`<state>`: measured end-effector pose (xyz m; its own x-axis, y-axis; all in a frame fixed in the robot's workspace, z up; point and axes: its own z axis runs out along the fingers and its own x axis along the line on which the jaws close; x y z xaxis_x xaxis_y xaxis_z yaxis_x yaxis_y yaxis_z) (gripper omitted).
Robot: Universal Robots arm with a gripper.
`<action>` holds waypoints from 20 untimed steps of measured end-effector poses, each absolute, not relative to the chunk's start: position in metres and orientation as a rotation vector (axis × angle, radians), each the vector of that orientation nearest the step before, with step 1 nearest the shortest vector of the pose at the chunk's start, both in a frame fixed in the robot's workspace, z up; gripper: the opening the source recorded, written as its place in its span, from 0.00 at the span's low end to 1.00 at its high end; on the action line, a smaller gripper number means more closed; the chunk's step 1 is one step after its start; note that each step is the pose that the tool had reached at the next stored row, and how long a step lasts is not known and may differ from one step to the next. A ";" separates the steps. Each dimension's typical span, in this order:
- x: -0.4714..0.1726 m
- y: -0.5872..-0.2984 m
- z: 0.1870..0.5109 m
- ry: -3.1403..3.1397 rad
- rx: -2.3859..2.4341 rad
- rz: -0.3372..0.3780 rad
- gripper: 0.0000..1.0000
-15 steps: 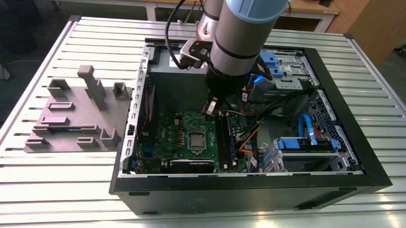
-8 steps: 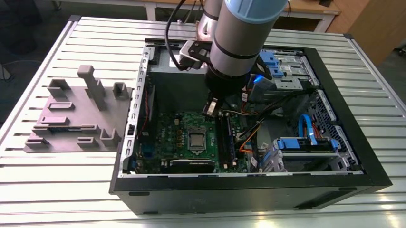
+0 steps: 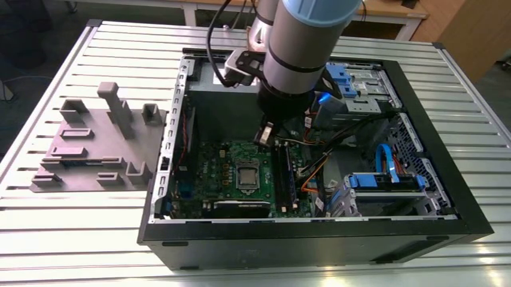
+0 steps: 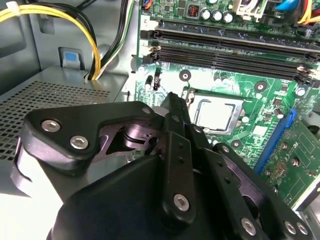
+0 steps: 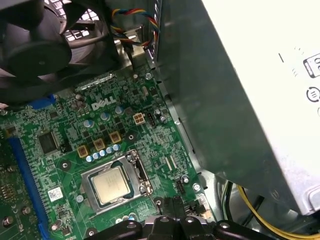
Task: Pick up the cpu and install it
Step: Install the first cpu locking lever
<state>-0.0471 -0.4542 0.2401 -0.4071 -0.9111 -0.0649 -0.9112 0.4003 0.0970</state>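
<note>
The cpu [image 3: 248,176] lies flat in the socket on the green motherboard [image 3: 214,160] inside the open computer case, its silver top facing up. Both wrist views show the cpu [image 4: 215,114] [image 5: 110,184] framed by the socket's metal bracket. My gripper [image 3: 264,137] hangs above the board, just beyond the socket towards the back of the case. Its black fingers [image 4: 171,107] are pressed together with nothing between them. In the first wrist view the gripper [image 5: 172,206] tips sit a short way off the socket's corner, apart from the cpu.
The black case wall [image 3: 312,242] rings the board. A large grey metal box [image 5: 240,100] and yellow cables [image 4: 95,40] stand close beside my gripper. A black fan [image 5: 35,45], memory slots [image 4: 225,50] and blue drive brackets [image 3: 383,179] crowd the interior. A grey fixture [image 3: 96,143] sits outside on the exterior view's left.
</note>
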 end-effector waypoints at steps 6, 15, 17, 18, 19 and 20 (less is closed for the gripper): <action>-0.050 -0.454 0.241 2.601 -1.745 0.179 0.11; -0.050 -0.455 0.241 2.583 -1.774 0.179 0.11; -0.050 -0.455 0.241 2.582 -1.774 0.179 0.11; -0.050 -0.455 0.241 2.581 -1.776 0.179 0.11; -0.050 -0.455 0.241 2.578 -1.782 0.179 0.11; -0.050 -0.455 0.241 2.569 -1.795 0.179 0.11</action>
